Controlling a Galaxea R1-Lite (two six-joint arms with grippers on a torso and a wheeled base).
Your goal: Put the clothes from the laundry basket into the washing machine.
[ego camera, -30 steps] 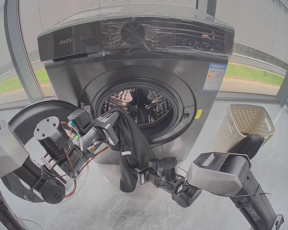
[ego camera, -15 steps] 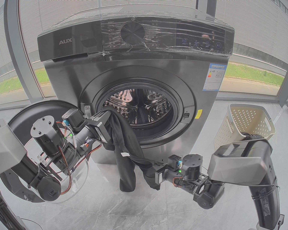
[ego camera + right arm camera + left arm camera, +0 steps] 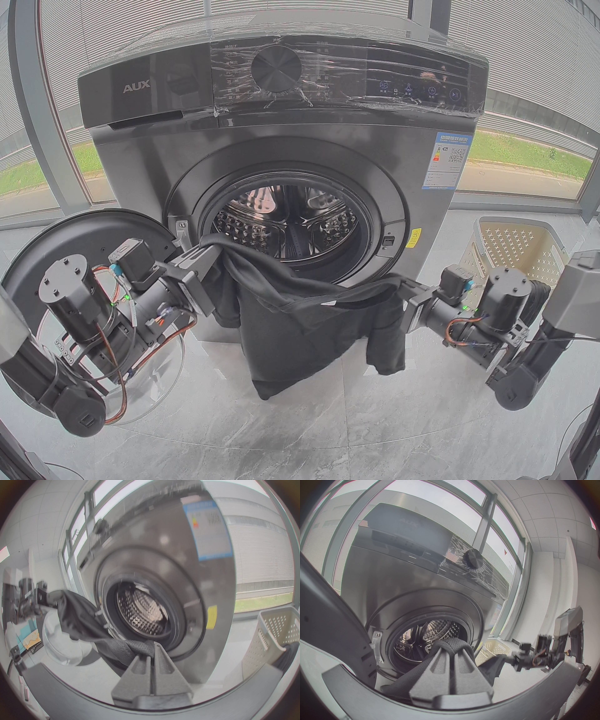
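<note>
Strung out just in front of the washing machine, right below its open drum mouth: a black garment, slung like a hammock between two grips; pinched at one end in the left pincer, over by the hinge side of the machine, fingers closed tight with cloth bunched between them; pinched just as tight at the other end in the right pincer, off the machine's latch side; plain black, matte, thin, with a fine knit texture up close and a small pale tag near the top fold; sagging in the middle, loose folds hanging down the machine's front towards the floor, hard to say whether the hem touches; probably light and thoroughly floppy, no stiffness to push with, likely to drag or catch on the machine's door rim; best gripped by a good bunch near the top edge, as now; not yet inside the drum; more dark cloth waiting in the laundry basket, beside the machine's latch side.
</note>
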